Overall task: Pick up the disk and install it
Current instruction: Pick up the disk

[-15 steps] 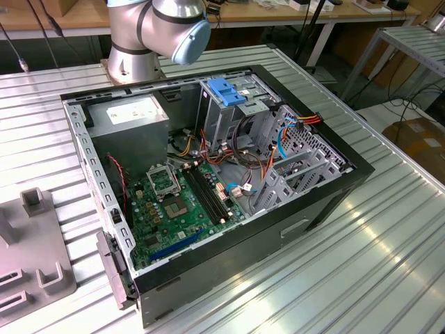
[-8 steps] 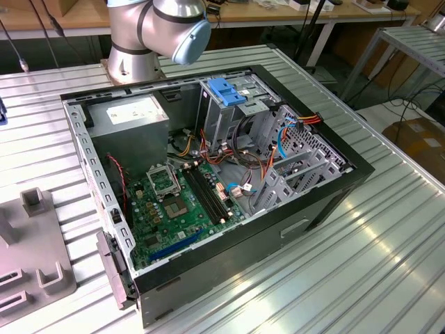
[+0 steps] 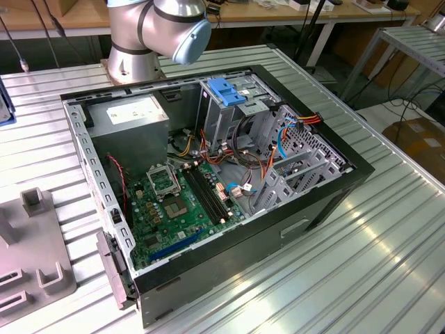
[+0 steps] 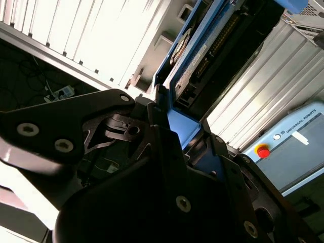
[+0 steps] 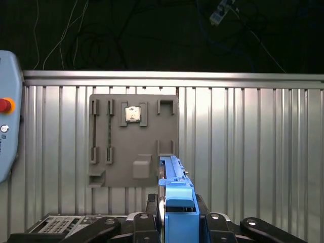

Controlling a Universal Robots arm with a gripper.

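Note:
In both wrist views my gripper (image 5: 178, 205) (image 4: 183, 132) is shut on the disk (image 5: 172, 174), which stands on edge between the black fingers (image 5: 152, 201). The disk is a flat drive in a bright blue carrier rail, and its labelled grey face and connector edge (image 4: 200, 58) stick out past the fingers. It hangs well above the ribbed metal table, just beside a grey fixture plate (image 5: 134, 147). The open computer case (image 3: 208, 174) lies on its side in the exterior view, with its metal drive cage (image 3: 233, 115) at the back.
A fixed blue bracket (image 3: 226, 90) sits on top of the drive cage. The arm's base (image 3: 160, 28) stands behind the case. The grey fixture plate (image 3: 28, 250) lies at the exterior view's left. A teach pendant with a red button (image 5: 5, 116) rests on the table.

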